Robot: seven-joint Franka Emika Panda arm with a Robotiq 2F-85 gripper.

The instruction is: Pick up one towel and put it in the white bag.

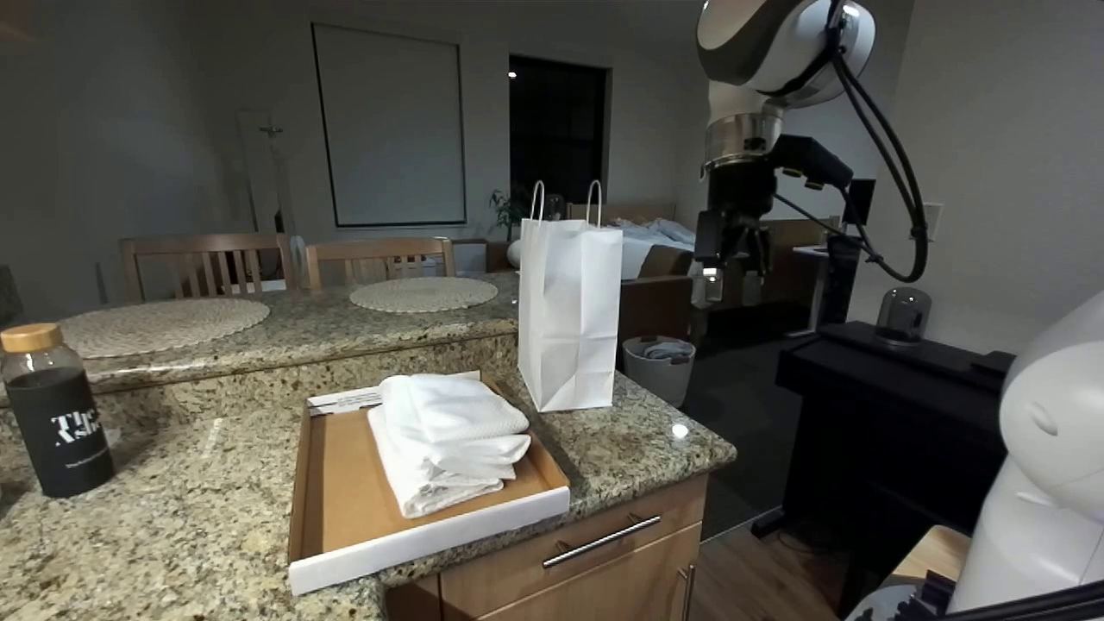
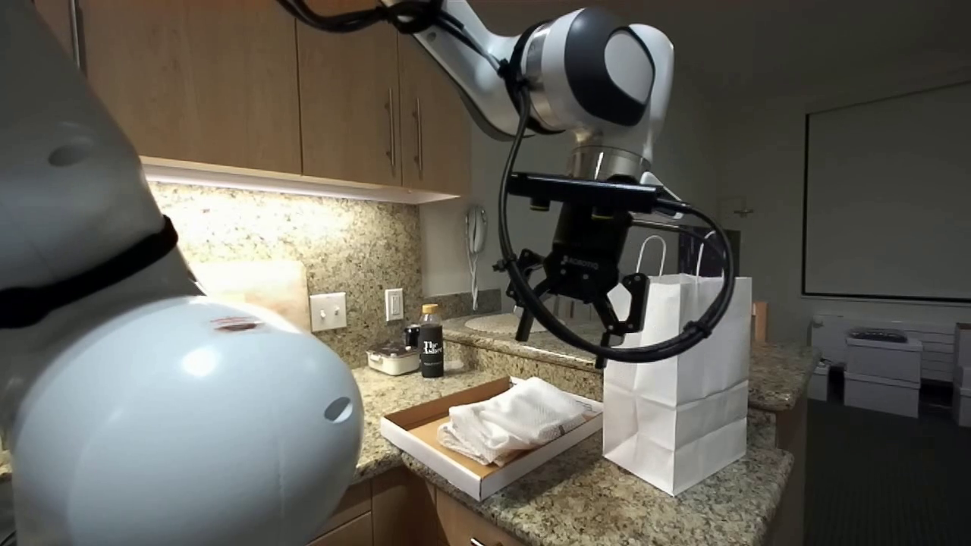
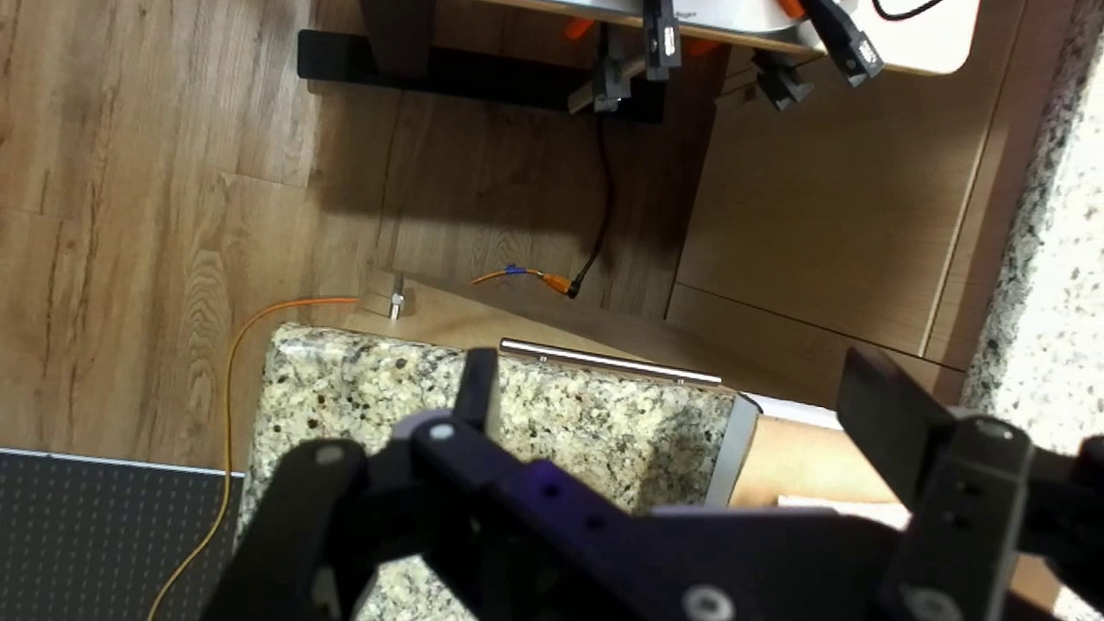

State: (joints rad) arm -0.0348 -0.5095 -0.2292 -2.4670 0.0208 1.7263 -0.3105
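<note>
White folded towels lie in a stack in a shallow cardboard tray on the granite counter; both also show in an exterior view, the towels and the tray. The white paper bag stands upright beside the tray, handles up, also in an exterior view; its inside is hidden. My gripper is open and empty, raised above the counter, also in an exterior view. In the wrist view its fingers are wide apart over the counter and tray edge; only a sliver of towel shows.
A dark bottle with a wooden lid stands on the counter. A raised ledge behind the tray bears woven placemats. A drawer handle juts out below the counter edge. The arm's cable loop hangs in front of the bag.
</note>
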